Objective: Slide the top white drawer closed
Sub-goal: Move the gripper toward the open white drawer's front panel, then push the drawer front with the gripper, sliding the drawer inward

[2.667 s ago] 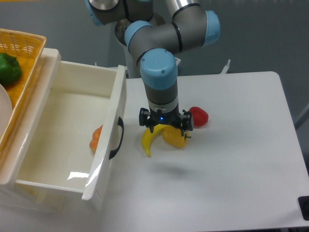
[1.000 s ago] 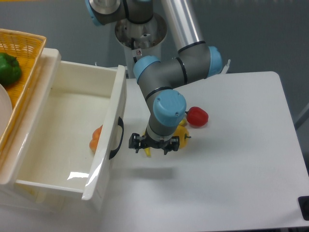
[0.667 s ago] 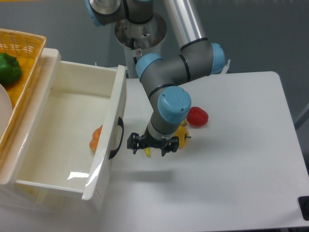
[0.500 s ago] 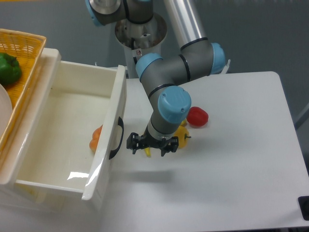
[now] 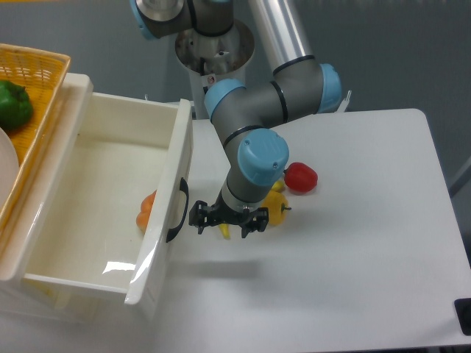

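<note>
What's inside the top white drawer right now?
One orange item lies in the top white drawer, against the front panel, which partly hides it. The rest of the visible floor looks bare; the near corner behind the front is hidden.

The claw (image 5: 227, 220) hangs just right of the top white drawer (image 5: 110, 202), seemingly apart.

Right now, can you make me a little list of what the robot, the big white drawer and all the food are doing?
drawer: top white drawer, pulled wide open
handle: black handle on the drawer front, untouched
gripper: gripper open, empty, just right of the handle
in the drawer: something orange, half hidden
on the table: red pepper, yellow pepper, banana mostly hidden under the gripper
basket: yellow basket on the cabinet, green pepper inside
</note>
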### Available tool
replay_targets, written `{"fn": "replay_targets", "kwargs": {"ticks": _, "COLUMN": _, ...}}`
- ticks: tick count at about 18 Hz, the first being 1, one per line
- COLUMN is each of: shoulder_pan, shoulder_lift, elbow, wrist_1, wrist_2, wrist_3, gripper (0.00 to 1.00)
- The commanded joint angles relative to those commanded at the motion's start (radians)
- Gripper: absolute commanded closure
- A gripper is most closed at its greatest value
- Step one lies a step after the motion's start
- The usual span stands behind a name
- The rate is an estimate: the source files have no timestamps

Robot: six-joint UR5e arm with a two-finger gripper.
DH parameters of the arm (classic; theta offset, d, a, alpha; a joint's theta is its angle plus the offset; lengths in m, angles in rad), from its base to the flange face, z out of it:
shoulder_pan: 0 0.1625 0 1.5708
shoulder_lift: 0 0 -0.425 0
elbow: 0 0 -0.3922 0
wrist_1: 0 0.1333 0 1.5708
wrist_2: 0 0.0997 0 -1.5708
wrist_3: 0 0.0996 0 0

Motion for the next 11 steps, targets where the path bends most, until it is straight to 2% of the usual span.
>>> {"fn": "replay_targets", "kwargs": {"ticks": 11, "shoulder_pan": -0.012, "shoulder_lift": 0.014, "elbow": 0.0, "wrist_1": -0.002, "wrist_2": -0.003, "wrist_3": 0.006, "gripper": 0.0}}
